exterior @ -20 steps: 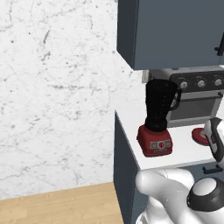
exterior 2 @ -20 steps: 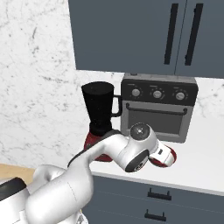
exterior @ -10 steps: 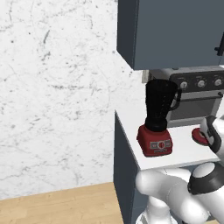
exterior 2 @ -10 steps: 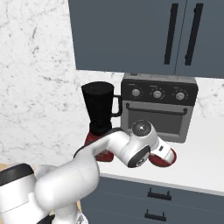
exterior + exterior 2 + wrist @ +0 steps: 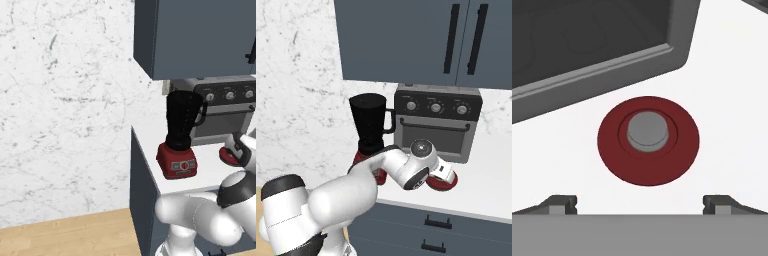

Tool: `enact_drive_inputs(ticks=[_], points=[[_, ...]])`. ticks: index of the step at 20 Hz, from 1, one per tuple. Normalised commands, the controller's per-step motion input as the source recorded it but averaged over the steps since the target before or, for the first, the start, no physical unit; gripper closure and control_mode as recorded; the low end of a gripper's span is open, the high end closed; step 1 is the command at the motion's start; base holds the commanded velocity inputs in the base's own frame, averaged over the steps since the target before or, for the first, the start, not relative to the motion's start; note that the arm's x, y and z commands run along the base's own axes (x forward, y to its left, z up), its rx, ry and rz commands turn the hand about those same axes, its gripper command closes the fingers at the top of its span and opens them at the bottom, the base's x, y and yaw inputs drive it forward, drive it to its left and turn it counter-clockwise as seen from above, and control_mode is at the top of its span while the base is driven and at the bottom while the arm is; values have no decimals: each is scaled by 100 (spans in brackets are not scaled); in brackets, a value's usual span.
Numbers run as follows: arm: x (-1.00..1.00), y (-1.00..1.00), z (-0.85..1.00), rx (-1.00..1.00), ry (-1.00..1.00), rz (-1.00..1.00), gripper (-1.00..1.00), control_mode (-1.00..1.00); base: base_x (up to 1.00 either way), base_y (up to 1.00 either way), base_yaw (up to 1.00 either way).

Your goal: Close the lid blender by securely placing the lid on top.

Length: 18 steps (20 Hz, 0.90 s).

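Hand view: the lid (image 5: 648, 140) lies flat on the white bench (image 5: 727, 110), a round red disc w/ a grey knob at its centre, seen straight from above. The two fingertips (image 5: 559, 204) stand wide apart at the bottom edge, one each side of the lid, not touching it; the hand (image 5: 641, 204) is spread w/ nothing pinched. The lower front edge of the oven (image 5: 602, 40) runs just beyond the lid, close to it but apart.

Left base view: the lid (image 5: 229, 156) shows as a red sliver at the right edge, partly covered by the arm's wrist. The blender (image 5: 180, 134) stands upright on the bench (image 5: 147, 135) near its left end, well apart from the lid. Red base w/ button panel faces front; dark jar on top, handle to the right, no cap on its rim. Contents of the jar cannot be told through the dark tint.

Right base view: the arm crosses in front of the blender (image 5: 370, 128) base and hides most of it. The lid (image 5: 443, 181) sits below the wrist, in front of the grey oven (image 5: 437, 122), right of the blender. Dark cupboards (image 5: 421, 40) hang above the oven. Drawer fronts w/ dark handles (image 5: 437, 222) sit below the bench edge.
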Motion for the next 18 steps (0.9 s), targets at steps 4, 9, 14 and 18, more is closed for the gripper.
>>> enact_drive_inputs(ticks=[4, 9, 14, 18], points=[[19, -11, -20, 0, 0, 10, -100, -100, 0, 0, 0], [12, -21, -15, 0, 1, 8, -100, -100, 0, 0, 0], [10, -19, -10, 0, 4, 5, -100, -100, 0, 0, 0], [15, -3, -8, 0, 4, 5, -100, -100, 0, 0, 0]])
